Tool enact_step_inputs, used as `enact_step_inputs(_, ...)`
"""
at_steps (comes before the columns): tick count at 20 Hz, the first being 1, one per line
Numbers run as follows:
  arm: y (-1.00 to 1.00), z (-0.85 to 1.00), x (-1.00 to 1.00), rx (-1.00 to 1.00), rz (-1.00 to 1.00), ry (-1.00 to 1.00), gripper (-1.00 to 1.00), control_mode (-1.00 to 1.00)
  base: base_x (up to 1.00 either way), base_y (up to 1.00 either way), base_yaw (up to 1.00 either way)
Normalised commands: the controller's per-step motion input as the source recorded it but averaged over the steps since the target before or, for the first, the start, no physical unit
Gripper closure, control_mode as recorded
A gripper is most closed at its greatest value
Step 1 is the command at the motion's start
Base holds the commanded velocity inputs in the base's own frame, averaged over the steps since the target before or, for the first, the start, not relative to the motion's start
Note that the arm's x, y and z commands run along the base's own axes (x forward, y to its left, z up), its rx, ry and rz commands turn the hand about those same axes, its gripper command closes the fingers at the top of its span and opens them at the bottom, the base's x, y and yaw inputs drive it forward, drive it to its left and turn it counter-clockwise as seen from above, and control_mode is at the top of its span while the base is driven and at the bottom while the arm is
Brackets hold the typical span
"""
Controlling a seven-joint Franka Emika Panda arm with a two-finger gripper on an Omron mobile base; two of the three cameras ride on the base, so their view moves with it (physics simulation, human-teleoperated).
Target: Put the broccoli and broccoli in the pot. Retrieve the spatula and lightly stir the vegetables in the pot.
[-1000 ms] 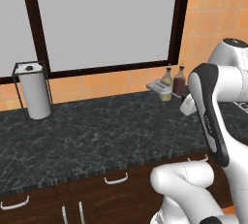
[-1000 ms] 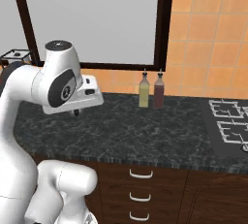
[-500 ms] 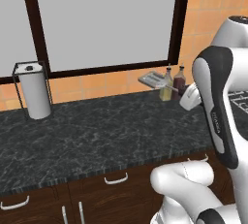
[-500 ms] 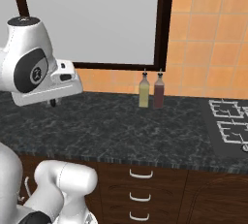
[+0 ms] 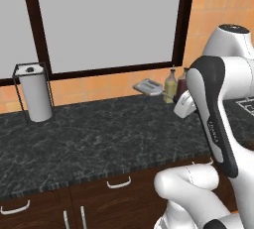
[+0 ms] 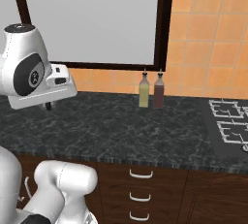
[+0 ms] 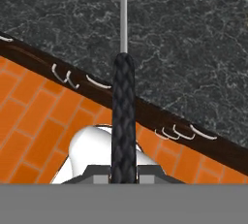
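- The hand [image 7: 124, 172] is clenched on the spatula with the long thin black handle [image 7: 123, 116] and holds it up in the air above the desk.
- In the hand view, the black handle runs up from between the fingers, turns into a thin silver rod, and ends in a silvery-grey head at the top edge of the picture.
- In the left base view, the flat silvery-grey head of the spatula [image 5: 147, 86] sticks out past the white arm, above the back edge of the desk.
- The dark, speckled stone desk [image 5: 99, 134] has dark wood drawers with silver handles under its front edge.
- Two small bottles stand side by side at the back edge of the desk: a yellow-green glass bottle [image 6: 144, 93] and a dark red glass bottle [image 6: 159, 92].
- A white paper towel roll in a thin wire stand [image 5: 35, 96] is near the back left corner of the desk.
- A black stove with grey burner grates [image 6: 227, 125] sits at the right end of the desk.
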Motion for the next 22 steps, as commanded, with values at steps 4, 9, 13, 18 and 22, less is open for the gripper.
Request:
enact_step_inputs(4,0.0,0.0,0.0,0.0,0.0,0.0,1.0,1.0,-0.08,-0.03,0.0)
enact_step_inputs(9,0.0,0.0,0.0,0.0,0.0,0.0,1.0,1.0,-0.33,-0.56,0.0)
enact_step_inputs(13,0.0,0.0,0.0,0.0,0.0,0.0,1.0,1.0,0.06,-0.56,0.0)
enact_step_inputs(18,0.0,0.0,0.0,0.0,0.0,0.0,1.0,1.0,0.05,-0.91,0.01)
enact_step_inputs(22,0.0,0.0,0.0,0.0,0.0,0.0,1.0,1.0,0.21,-0.92,0.0)
